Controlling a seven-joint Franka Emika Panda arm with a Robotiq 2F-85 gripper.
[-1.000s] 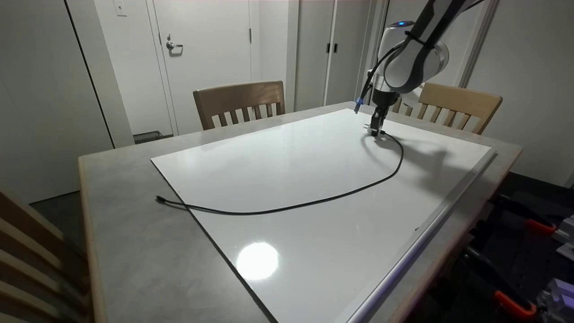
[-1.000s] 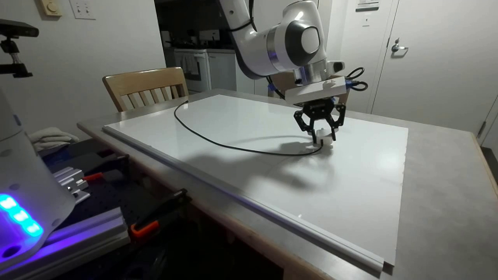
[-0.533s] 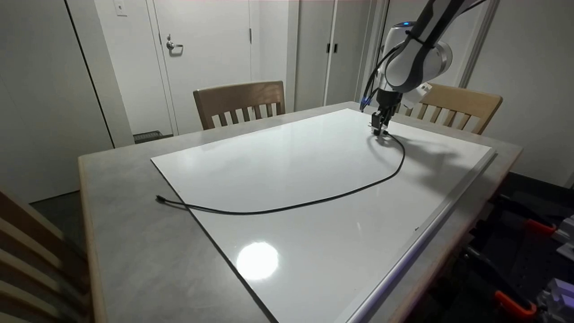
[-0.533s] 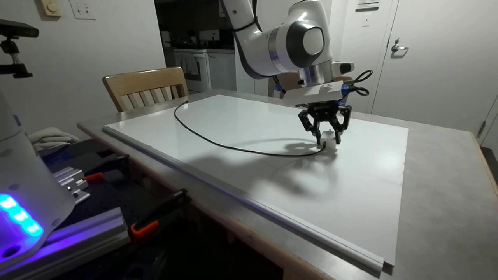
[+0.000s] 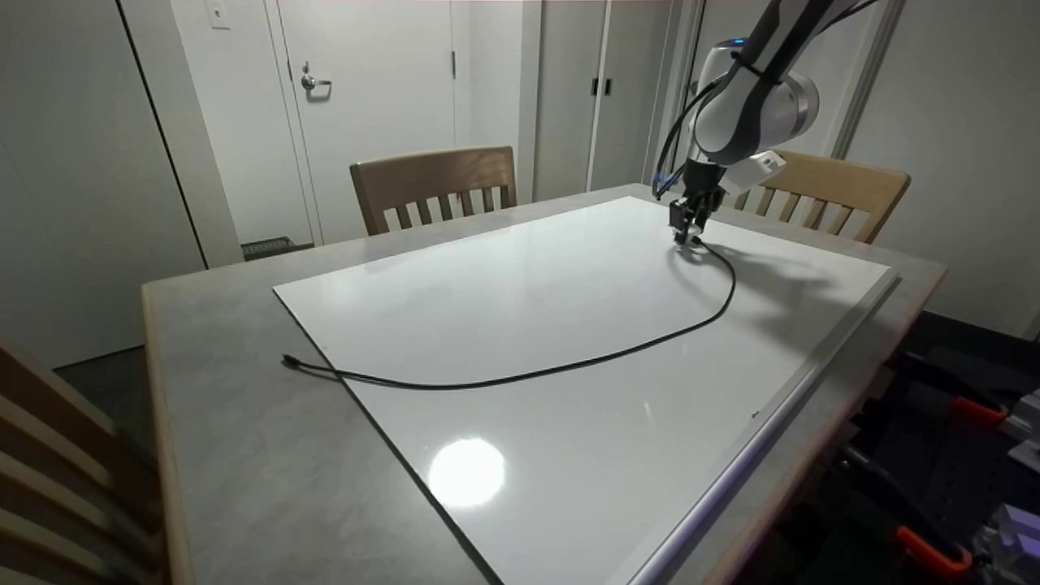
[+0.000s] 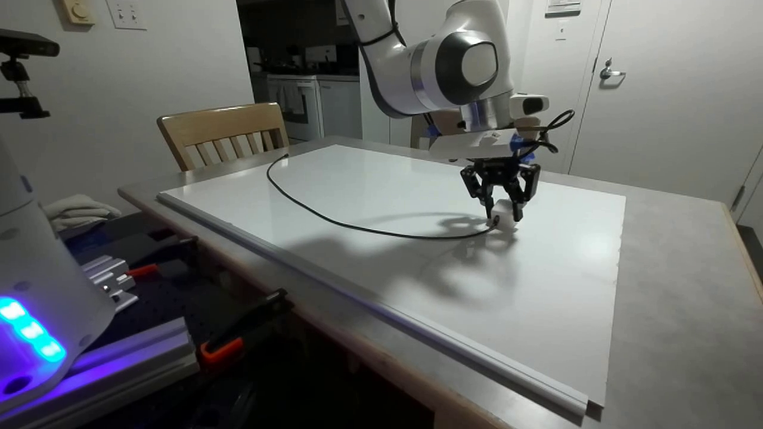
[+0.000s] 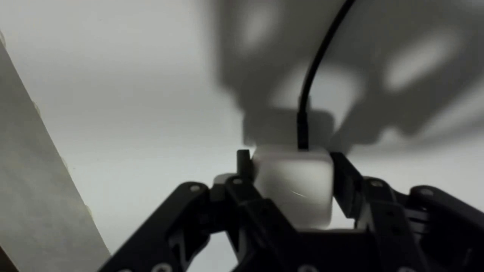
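A white charger block (image 7: 298, 185) with rounded corners sits between the black fingers of my gripper (image 7: 293, 164) in the wrist view, and the jaws are shut on it. A black cable (image 7: 313, 68) is plugged into the block's face. Both exterior views show the gripper (image 6: 503, 213) pointing down at the whiteboard (image 6: 369, 185), with the block (image 6: 505, 213) low over it; whether it touches the board I cannot tell. From there the cable (image 5: 455, 386) curves across the board, and its loose end (image 5: 291, 361) lies beyond the board's edge on the grey table (image 5: 244, 455).
A raised metal ledge (image 6: 381, 310) runs along one side of the whiteboard. Wooden chairs stand around the table, among them a chair (image 5: 435, 183) and a lighter chair (image 5: 837, 187). Clamps with an orange clamp handle (image 6: 222, 353) sit beside the robot's base (image 6: 47, 286).
My gripper has shifted a short way and its wrist has tilted, carrying the white block along. The cable's stretch near the block moved slightly with it; its loose end stayed put.
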